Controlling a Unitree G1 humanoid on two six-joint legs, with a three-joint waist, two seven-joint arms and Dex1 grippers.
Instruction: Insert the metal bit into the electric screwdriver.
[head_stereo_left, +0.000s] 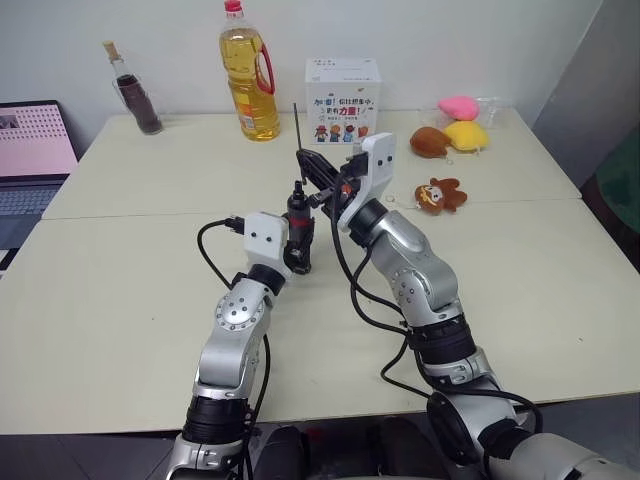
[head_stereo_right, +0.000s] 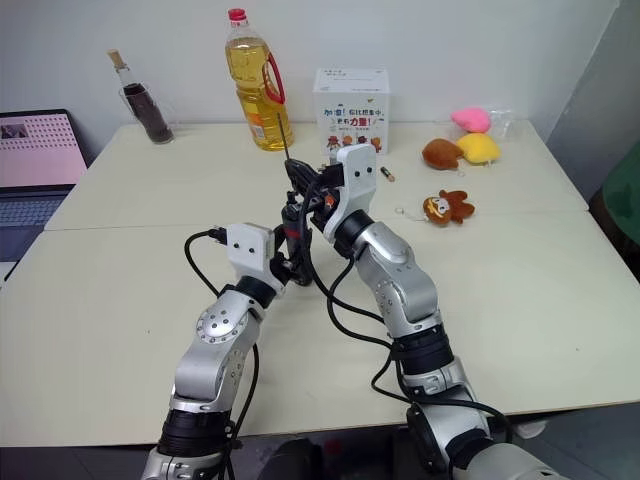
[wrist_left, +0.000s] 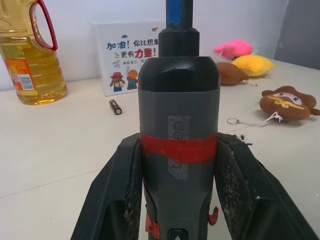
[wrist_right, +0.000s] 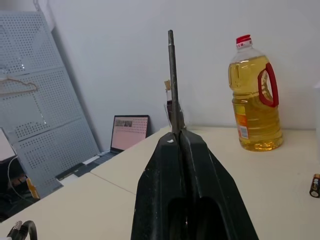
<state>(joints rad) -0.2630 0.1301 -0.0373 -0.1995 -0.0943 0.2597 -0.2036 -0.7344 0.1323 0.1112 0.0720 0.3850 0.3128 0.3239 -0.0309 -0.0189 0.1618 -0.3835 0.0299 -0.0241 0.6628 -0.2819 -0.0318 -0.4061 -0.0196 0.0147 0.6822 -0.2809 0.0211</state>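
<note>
Your left gripper (wrist_left: 177, 200) clamps the screwdriver (wrist_left: 178, 135) upright, red band at its fingers; faint grey lettering on the barrel can't be read. Your right gripper (wrist_right: 181, 137) pinches the bit (wrist_right: 172, 80), which stands above the fingertips, just beside and above the screwdriver's nose. The white box (head_stereo_left: 344, 100) bears Chinese characters, including 加油 and 力量. The oil bottle (head_stereo_left: 249, 80) has an orange label, unreadable. Your left wrist view adds a battery (wrist_left: 115, 106); your right wrist view adds a laptop (wrist_right: 129, 132).
</note>
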